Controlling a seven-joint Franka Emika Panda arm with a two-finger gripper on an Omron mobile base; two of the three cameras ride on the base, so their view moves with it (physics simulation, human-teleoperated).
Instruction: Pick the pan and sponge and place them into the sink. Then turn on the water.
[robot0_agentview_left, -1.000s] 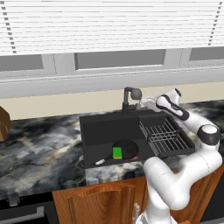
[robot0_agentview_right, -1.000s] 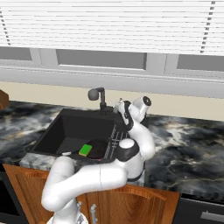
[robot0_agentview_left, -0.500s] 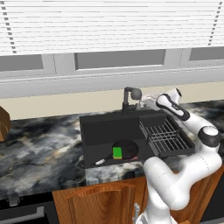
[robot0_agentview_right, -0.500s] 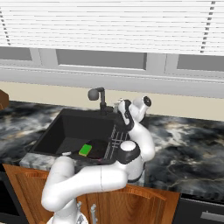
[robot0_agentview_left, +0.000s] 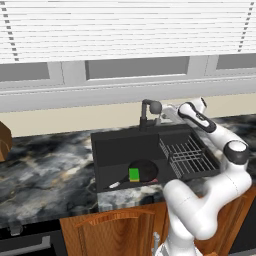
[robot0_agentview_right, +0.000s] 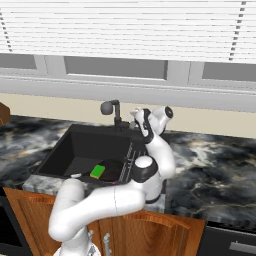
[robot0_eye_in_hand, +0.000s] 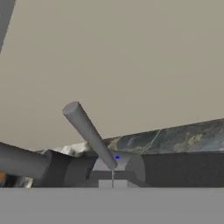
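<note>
The black pan (robot0_agentview_left: 145, 170) lies in the dark sink (robot0_agentview_left: 117, 147) with the green sponge (robot0_agentview_left: 134, 174) on top of it. From the other side the sponge (robot0_agentview_right: 97, 171) and pan (robot0_agentview_right: 113, 169) sit at the sink's (robot0_agentview_right: 75, 145) front right. My gripper (robot0_agentview_left: 162, 116) hangs just right of the dark faucet (robot0_agentview_left: 147, 113), level with its head. In the hand view the grey faucet lever (robot0_eye_in_hand: 89, 133) slants up from its base right ahead, very close. The fingertips are hidden, so their state is unclear. The water is out of view.
A wire rack (robot0_agentview_left: 188, 155) fills the sink's right part, beneath my forearm. Marbled counter (robot0_agentview_left: 45, 170) runs left and right (robot0_agentview_right: 210, 165) of the basin. A beige wall and window sill stand right behind the faucet (robot0_agentview_right: 114, 111).
The gripper stays beside the faucet head; only the arm's elbow has risen slightly. Pan and sponge have not moved.
</note>
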